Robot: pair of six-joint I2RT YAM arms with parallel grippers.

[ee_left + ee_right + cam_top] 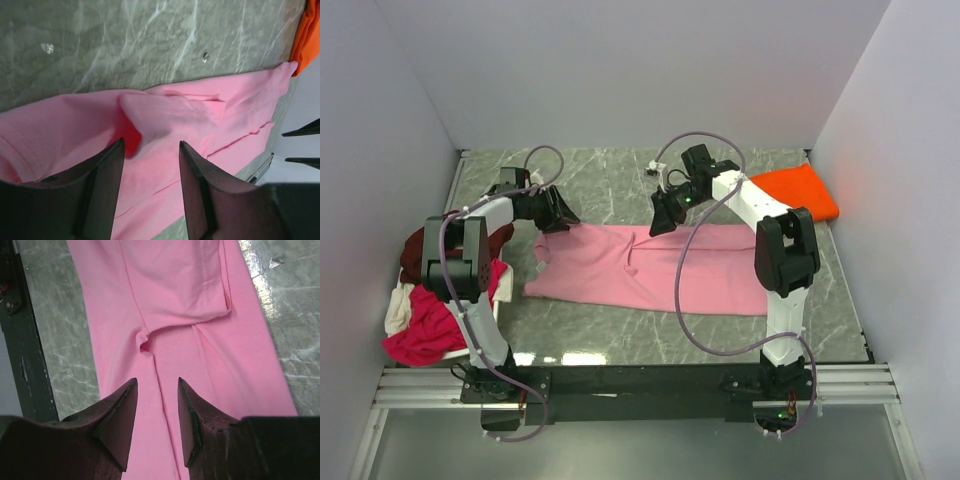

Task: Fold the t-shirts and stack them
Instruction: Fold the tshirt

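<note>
The pink t-shirt (650,270) lies spread beneath the left hand (558,217) and right hand (665,217); both open, empty.

The light pink t-shirt (650,270) lay flat in the middle, folded lengthwise. The orange t-shirt (798,190) sat folded far right. The maroon t-shirt (420,245), magenta t-shirt (425,335) and cream t-shirt (398,310) were heaped at left.

left arm (468,262): jaws apart | right arm (786,252): jaws apart (both angled down)

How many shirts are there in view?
5: pink shirt spread in the middle, orange shirt folded far right, and maroon shirt, red shirt and cream shirt heaped at the left. The heap may hide more.
</note>
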